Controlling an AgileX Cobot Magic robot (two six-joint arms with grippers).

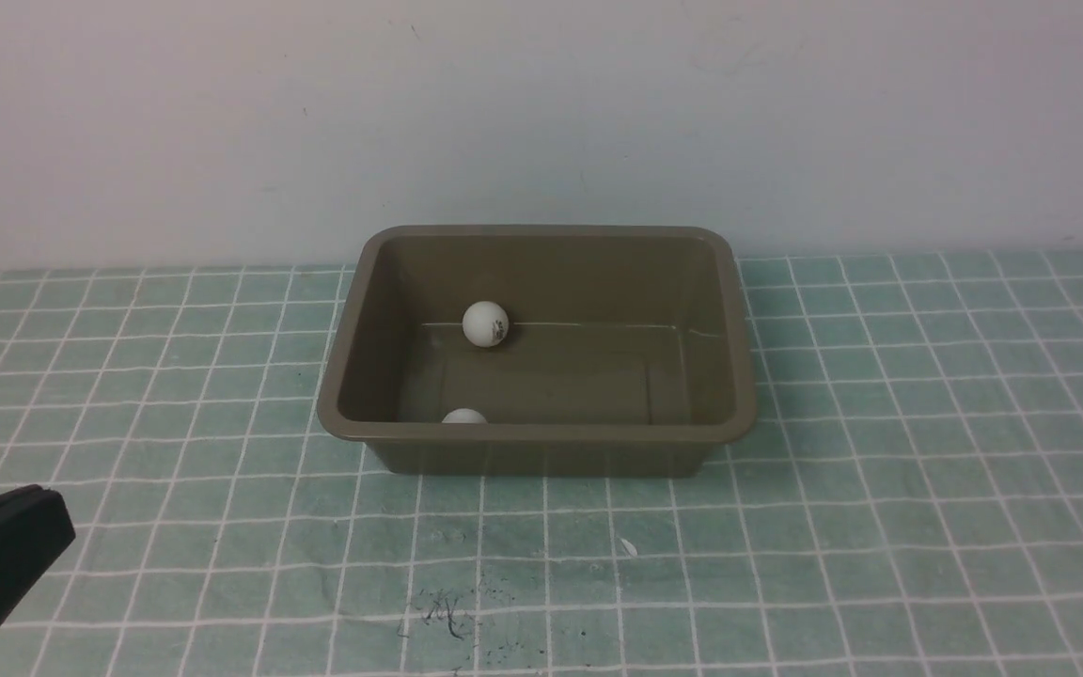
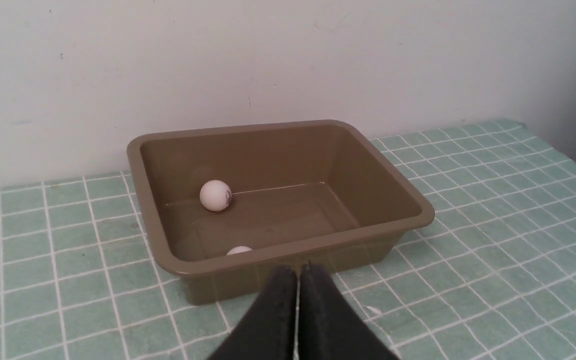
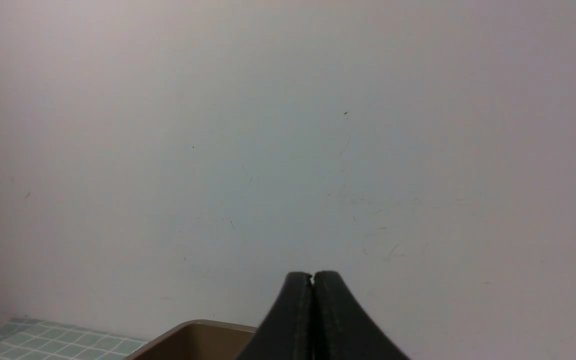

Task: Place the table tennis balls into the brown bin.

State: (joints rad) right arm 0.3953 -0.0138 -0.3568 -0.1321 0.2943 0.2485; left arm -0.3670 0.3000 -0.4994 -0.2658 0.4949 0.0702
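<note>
The brown bin stands on the green checked cloth near the wall, also seen in the left wrist view as the bin. Both table tennis balls lie inside it. The marked ball rests against the far wall, left of centre, and shows as the marked ball. The plain ball is half hidden behind the near wall; only its top shows. My left gripper is shut and empty, in front of the bin. My right gripper is shut and empty, facing the wall.
A bare white wall rises right behind the bin. The green checked cloth covers the table. A dark scuff marks the cloth near the front. In the right wrist view only one corner of the bin shows.
</note>
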